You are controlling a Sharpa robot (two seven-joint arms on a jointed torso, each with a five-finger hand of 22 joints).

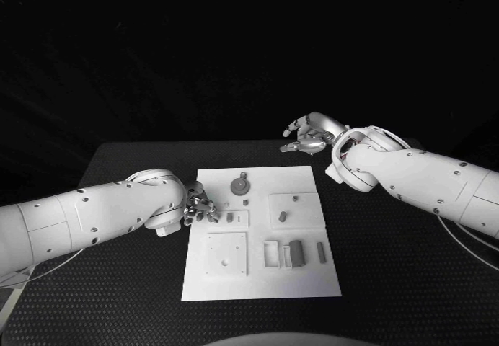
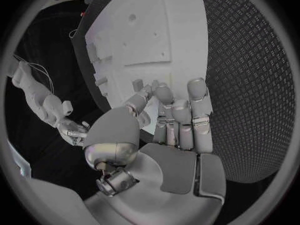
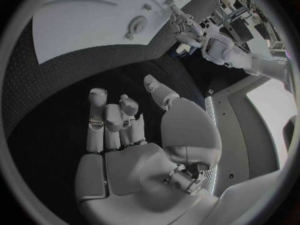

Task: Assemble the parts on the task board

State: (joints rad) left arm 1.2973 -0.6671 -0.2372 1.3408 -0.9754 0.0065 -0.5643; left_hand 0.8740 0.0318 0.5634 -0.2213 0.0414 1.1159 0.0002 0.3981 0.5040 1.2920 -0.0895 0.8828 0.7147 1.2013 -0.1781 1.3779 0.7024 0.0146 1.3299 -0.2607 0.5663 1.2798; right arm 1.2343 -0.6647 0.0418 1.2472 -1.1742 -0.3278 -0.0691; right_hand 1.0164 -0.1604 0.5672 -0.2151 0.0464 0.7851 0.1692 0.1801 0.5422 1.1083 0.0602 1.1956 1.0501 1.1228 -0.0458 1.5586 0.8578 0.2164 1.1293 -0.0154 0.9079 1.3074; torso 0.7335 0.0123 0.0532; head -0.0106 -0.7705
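The white task board (image 1: 260,277) lies in the middle of the black table. On it I see a round grey part (image 1: 240,187) at the far end, a small block (image 1: 284,215) in a square recess, and oblong parts (image 1: 296,252) near the front right. My left hand (image 1: 200,205) is at the board's left edge, its fingers reaching over the board (image 2: 150,35) with what seems to be a small part in them. My right hand (image 1: 308,133) hovers beyond the board's far right corner, fingers loosely curled and holding nothing. The right wrist view shows the round part (image 3: 136,24) on the board (image 3: 81,20).
A square raised plate (image 1: 226,254) sits at the board's front left. Small pegs (image 1: 231,216) stand close to my left hand's fingers. Black textured table (image 1: 395,274) surrounds the board on all sides.
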